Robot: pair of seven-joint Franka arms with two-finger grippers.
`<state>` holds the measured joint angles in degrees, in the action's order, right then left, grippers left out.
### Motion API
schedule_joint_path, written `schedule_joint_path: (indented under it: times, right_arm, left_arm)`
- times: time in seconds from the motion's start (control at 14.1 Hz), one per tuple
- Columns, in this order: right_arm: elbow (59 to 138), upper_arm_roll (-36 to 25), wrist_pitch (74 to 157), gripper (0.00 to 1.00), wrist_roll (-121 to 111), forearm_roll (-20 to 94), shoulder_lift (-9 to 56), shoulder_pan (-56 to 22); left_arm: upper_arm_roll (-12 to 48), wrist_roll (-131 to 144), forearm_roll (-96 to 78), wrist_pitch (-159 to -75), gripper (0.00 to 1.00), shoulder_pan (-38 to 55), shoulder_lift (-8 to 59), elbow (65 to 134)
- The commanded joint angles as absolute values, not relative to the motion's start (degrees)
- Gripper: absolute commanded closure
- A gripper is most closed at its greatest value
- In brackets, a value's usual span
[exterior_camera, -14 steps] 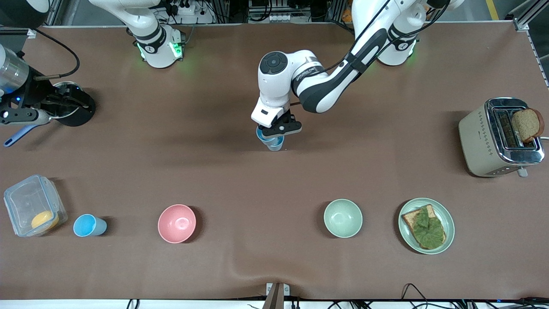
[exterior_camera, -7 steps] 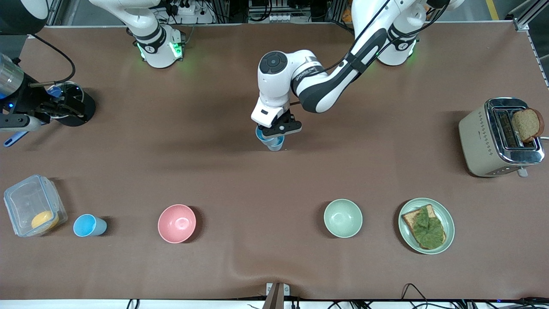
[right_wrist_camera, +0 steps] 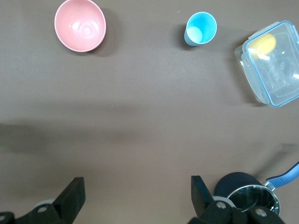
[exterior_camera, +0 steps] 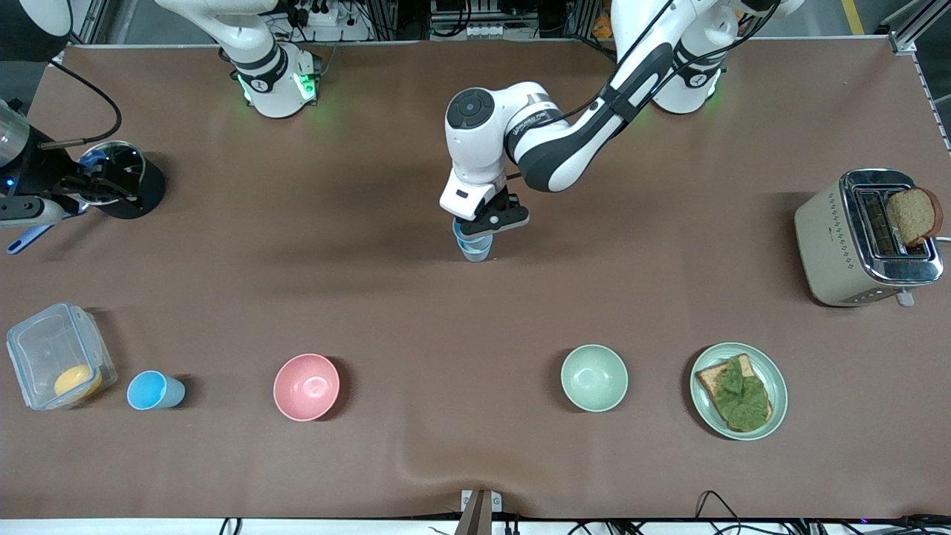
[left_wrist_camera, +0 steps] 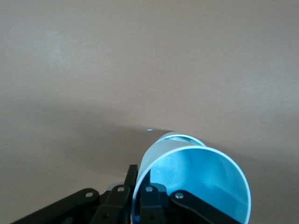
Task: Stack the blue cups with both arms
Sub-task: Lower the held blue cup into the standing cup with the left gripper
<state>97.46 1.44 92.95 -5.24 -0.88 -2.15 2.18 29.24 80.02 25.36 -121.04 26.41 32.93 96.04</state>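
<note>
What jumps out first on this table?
A big white arm reaches to mid-table, its left gripper shut on a blue cup. A second blue cup stands between the pink bowl and a clear box, and the toaster holds bread at the left arm's end.

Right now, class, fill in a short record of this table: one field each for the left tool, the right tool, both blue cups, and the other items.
left tool: shut on the rim of the held blue cup, mid-table
right tool: open, holding nothing, above the black pot at the right arm's end
second blue cup: upright, between the clear lidded container and the pink bowl
other items: pale green bowl, plate with leaf-topped toast, toaster with bread
stacking: not yet done
</note>
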Motion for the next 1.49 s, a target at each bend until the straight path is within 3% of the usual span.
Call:
schedule_joint_path:
  times: [0.0,1.07,1.14,1.21,1.42]
  right_arm:
    - [97.9,2.4,91.8,0.00,-6.5,-0.1,-2.6,3.6]
    - [97.9,2.4,91.8,0.00,-6.0,-0.1,-2.5,3.4]
    - [97.9,2.4,91.8,0.00,-6.0,-0.1,-2.5,3.3]
    - [97.9,2.4,91.8,0.00,-6.0,-0.1,-2.5,3.3]
    - [97.9,2.4,91.8,0.00,-6.1,0.0,-2.5,3.5]
  left_arm:
    - [29.3,81.3,25.9,-119.4,1.00,26.5,32.1,96.3]
    - [29.2,81.2,26.8,-122.8,1.00,27.9,34.3,95.7]
    - [29.2,80.8,26.8,-122.9,0.63,27.8,34.3,95.7]
    - [29.1,80.2,27.0,-122.9,0.01,27.7,34.2,95.7]
    - [29.1,80.4,27.3,-122.8,0.00,27.8,33.6,95.3]
